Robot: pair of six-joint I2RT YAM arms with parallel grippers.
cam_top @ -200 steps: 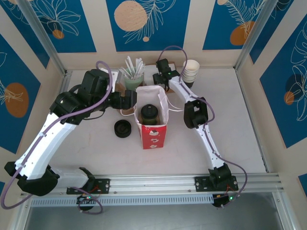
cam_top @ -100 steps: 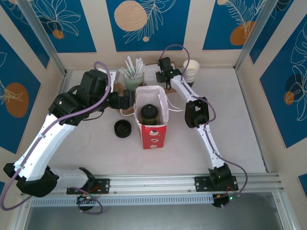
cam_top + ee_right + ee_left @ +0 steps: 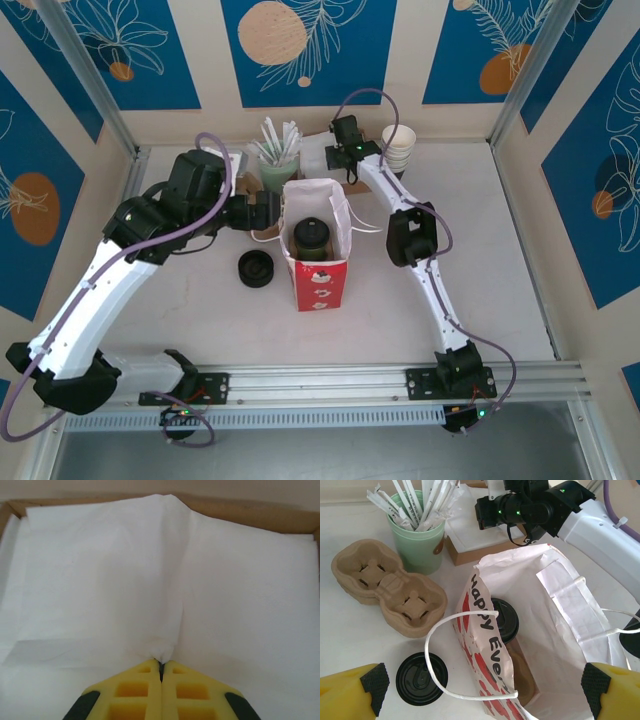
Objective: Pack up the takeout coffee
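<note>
Pinching a white napkin [image 3: 150, 580] at the back, while the takeout coffee [image 3: 311, 234] stands inside the paper bag [image 3: 320, 285].

From the top, the left gripper [image 3: 262, 210] sits just beside the bag's left edge. Its own camera shows its fingers spread as wide as they go, holding nothing, and looks down into the bag's mouth at the coffee's black lid. A loose lid lies just left of the bag. The right wrist camera shows the right gripper [image 3: 161, 672] squeezed tight on a fold of napkin in the brown box [image 3: 250, 512]. Bare table [image 3: 480, 260] lies right of the bag.
</note>
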